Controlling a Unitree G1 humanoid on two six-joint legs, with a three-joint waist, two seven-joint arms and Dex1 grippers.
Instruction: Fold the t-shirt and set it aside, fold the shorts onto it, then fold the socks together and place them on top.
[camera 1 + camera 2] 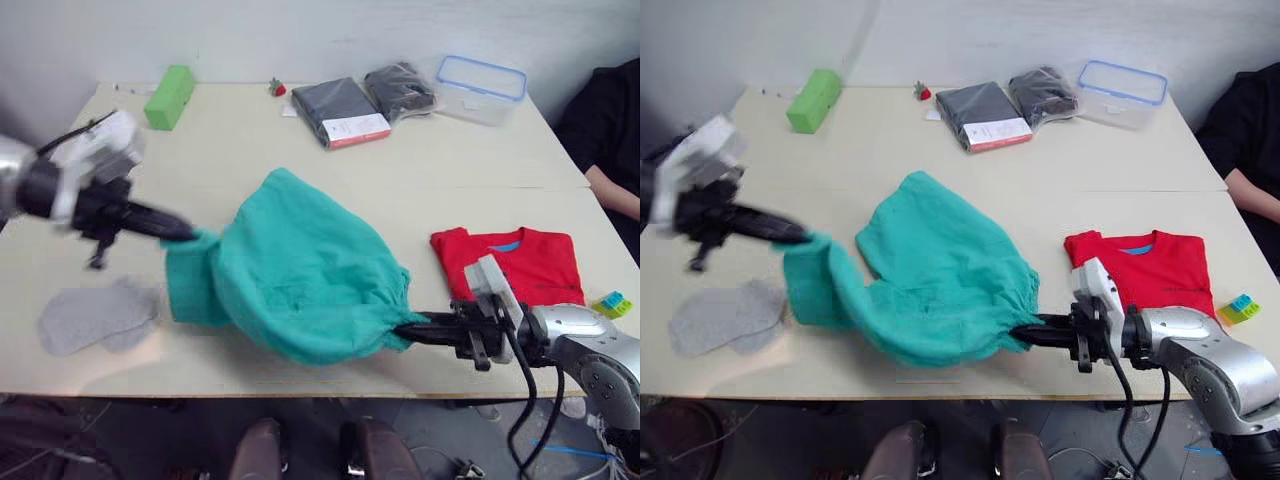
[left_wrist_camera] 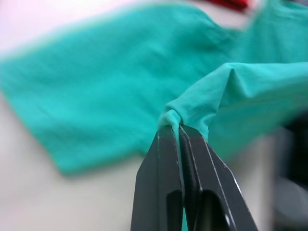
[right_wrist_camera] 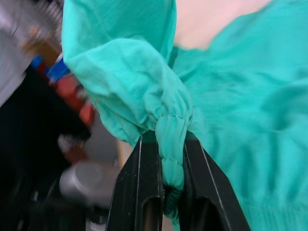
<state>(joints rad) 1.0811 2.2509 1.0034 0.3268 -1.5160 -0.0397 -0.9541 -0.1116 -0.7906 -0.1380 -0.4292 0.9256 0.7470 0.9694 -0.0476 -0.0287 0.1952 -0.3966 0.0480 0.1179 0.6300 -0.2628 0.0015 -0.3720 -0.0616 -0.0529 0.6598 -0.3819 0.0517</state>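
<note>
The teal-green shorts (image 1: pixel 300 265) hang lifted over the middle of the table, stretched between both arms. My left gripper (image 1: pixel 190 234) is shut on a leg hem at their left side, and in the left wrist view the cloth (image 2: pixel 202 106) is pinched between the black fingers (image 2: pixel 166 163). My right gripper (image 1: pixel 405 333) is shut on the gathered waistband (image 3: pixel 171 130) at their lower right. The folded red t-shirt (image 1: pixel 520 262) lies flat at the right, blue label showing. The grey socks (image 1: pixel 95 315) rest on the table at the front left.
A lime-green block (image 1: pixel 169 96) stands at the back left. Dark packaged garments (image 1: pixel 345 108) and a clear lidded container (image 1: pixel 480 88) sit along the back. A small coloured toy (image 1: pixel 611 303) lies near the right edge. A person's arm (image 1: pixel 612 190) shows at the far right.
</note>
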